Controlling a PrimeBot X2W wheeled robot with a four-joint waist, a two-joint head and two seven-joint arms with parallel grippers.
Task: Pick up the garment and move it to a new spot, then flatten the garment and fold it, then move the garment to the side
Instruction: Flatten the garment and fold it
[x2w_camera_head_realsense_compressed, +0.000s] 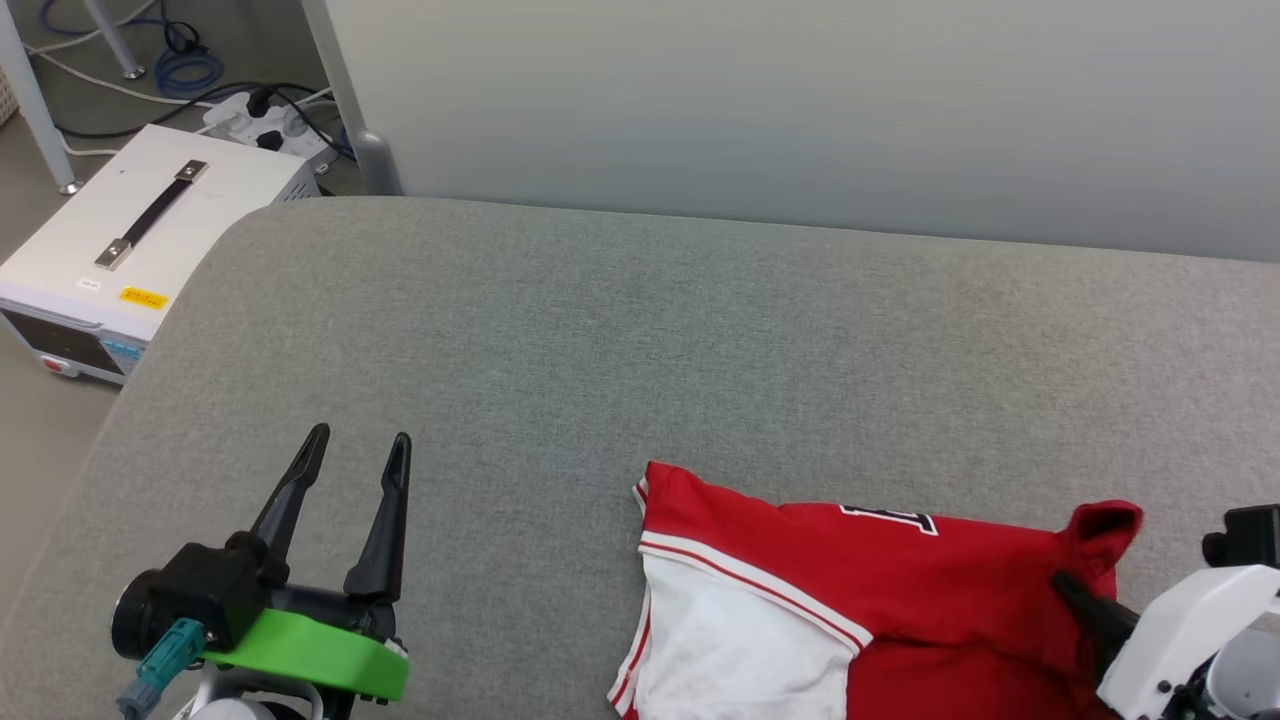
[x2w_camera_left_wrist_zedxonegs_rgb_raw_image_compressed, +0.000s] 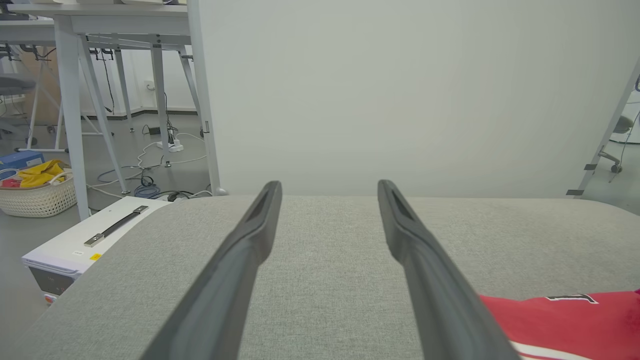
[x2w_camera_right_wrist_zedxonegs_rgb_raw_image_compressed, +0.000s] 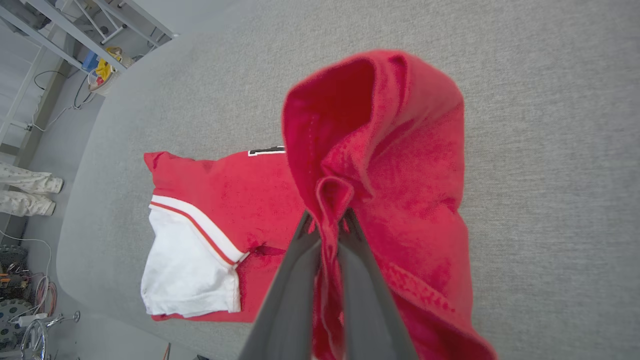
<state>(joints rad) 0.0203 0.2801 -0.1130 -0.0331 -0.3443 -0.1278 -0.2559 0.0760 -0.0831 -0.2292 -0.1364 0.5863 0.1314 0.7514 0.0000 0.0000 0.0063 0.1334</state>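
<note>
We judge shirt (x2w_camera_head_realsense_compressed: 950, 590) light, limp. Right tool (x2w_camera_right_wrist_zedxonegs_rgb_raw_image_compressed: 327, 220) pinches red fold, lower right of frame. Left tool (x2w_camera_head_realsense_compressed: 360, 436) wide, empty. We advise gripping hem corners.

left gripper (x2w_camera_head_realsense_compressed: 359, 435): lower left of head view, fingers spread wide, pointing forward, nothing between them. right gripper (x2w_camera_right_wrist_zedxonegs_rgb_raw_image_compressed: 327, 220): lower right, white forearm (x2w_camera_head_realsense_compressed: 1180, 630) angled inward, fingers pinched tight on raised garment (x2w_camera_right_wrist_zedxonegs_rgb_raw_image_compressed: 410, 150) fold.
</note>
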